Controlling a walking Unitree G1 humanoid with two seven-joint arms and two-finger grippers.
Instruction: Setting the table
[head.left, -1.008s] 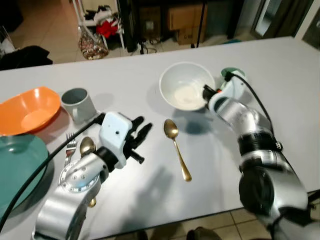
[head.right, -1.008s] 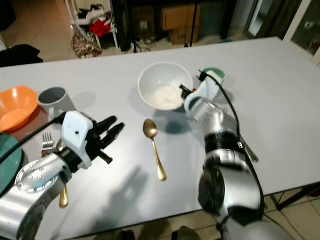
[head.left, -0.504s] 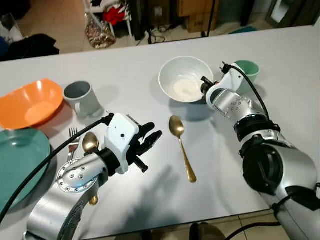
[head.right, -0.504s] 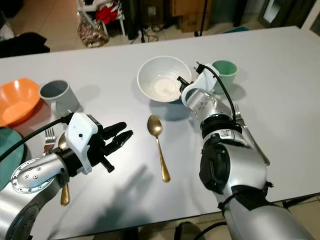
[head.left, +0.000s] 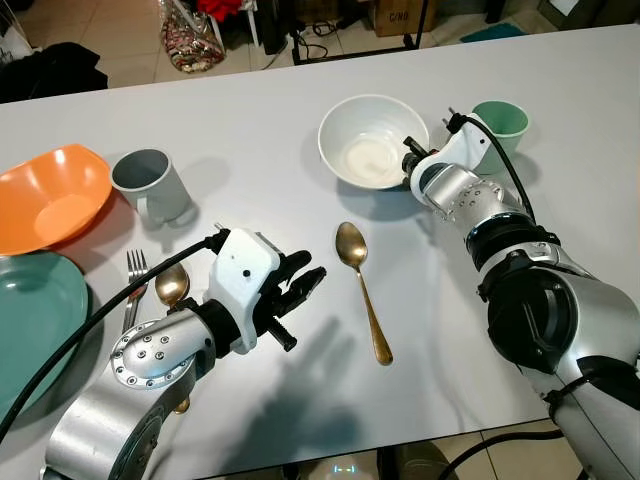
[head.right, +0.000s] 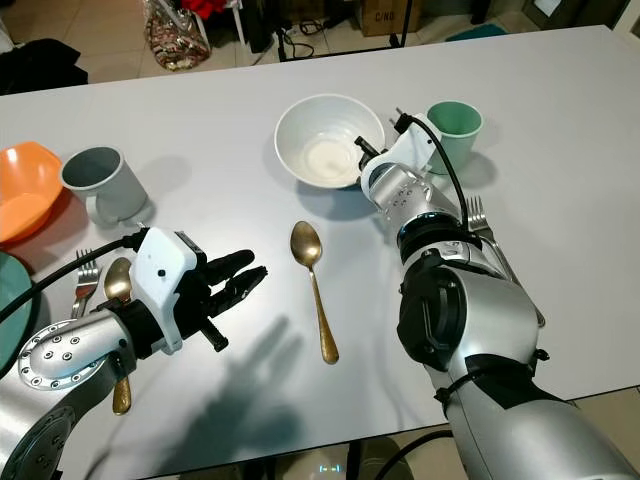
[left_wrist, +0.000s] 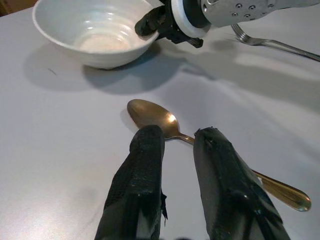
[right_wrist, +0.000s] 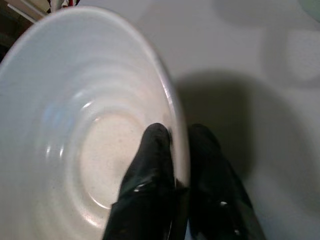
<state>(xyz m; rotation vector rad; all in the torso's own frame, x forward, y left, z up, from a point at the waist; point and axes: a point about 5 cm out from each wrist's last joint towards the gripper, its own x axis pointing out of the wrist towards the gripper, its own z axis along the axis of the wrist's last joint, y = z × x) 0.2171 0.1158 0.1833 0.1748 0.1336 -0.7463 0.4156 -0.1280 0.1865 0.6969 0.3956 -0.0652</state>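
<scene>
A white bowl (head.left: 368, 142) stands mid-table. My right gripper (right_wrist: 179, 134) is shut on its rim, one black finger inside and one outside; from above it sits at the bowl's right edge (head.left: 411, 166). A gold spoon (head.left: 361, 291) lies on the table in front of the bowl, handle toward me. My left gripper (head.left: 308, 281) hovers just left of the spoon's head, pointing at it. In the left wrist view its fingers (left_wrist: 145, 165) stand slightly apart with nothing between them, and the spoon (left_wrist: 150, 112) lies just beyond the tips.
A green cup (head.left: 499, 119) stands right of the bowl, with a fork (head.right: 486, 236) nearer me. At the left are a grey mug (head.left: 146, 186), an orange bowl (head.left: 50, 205), a teal plate (head.left: 30, 312), a fork (head.left: 134, 278) and a second gold spoon (head.left: 172, 285).
The head camera has shifted, so the whole scene sits differently. My left gripper has edged nearer the spoon's head. My right gripper has stayed on the bowl's rim.
</scene>
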